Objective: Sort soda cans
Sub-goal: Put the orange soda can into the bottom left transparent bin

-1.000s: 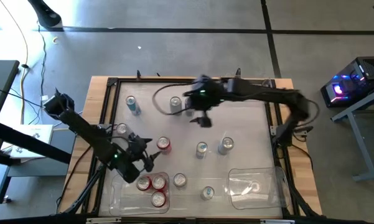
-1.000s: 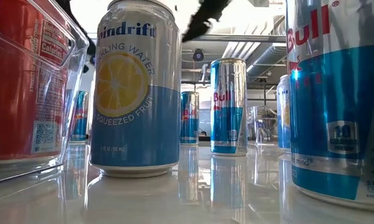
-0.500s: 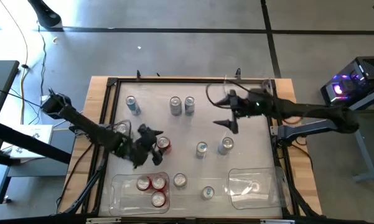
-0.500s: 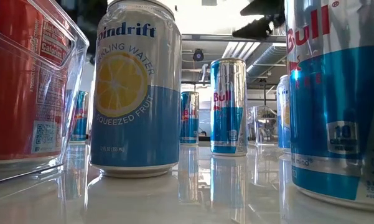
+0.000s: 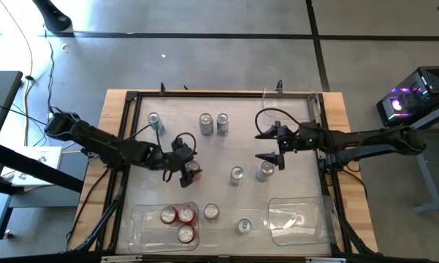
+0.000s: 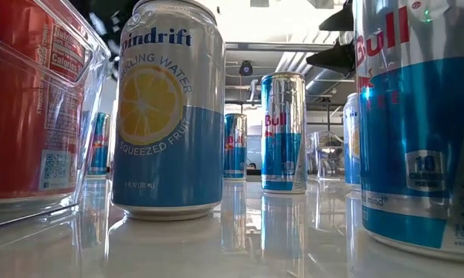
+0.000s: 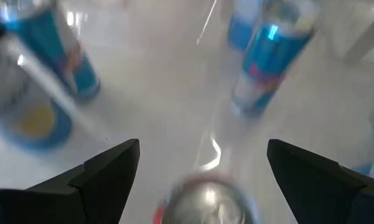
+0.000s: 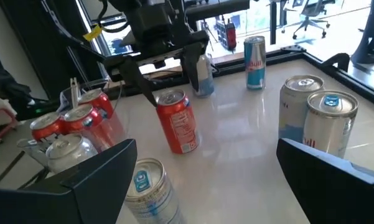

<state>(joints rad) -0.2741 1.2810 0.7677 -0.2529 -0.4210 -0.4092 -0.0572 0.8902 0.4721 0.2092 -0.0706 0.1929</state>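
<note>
A red soda can stands upright on the table left of centre. My left gripper hovers over it, open, one finger on each side of its silver top, touching nothing. My right gripper is open right of centre, just beyond a silver-grey can and above it. A blue can stands beside that one. Three more cans stand near the far edge. Three red cans stand in the left bin and a silver one just right of it.
A second clear bin sits at the near right. One blue can stands between the two bins. A black frame rims the table. The low view shows a lemon-printed can and tall blue cans close by.
My left gripper has moved from beside the left bin toward the far edge and right, ending over the red can. My right arm has swung out from the far middle toward the table's right and slightly nearer, ending by the silver-grey can. No can has moved.
</note>
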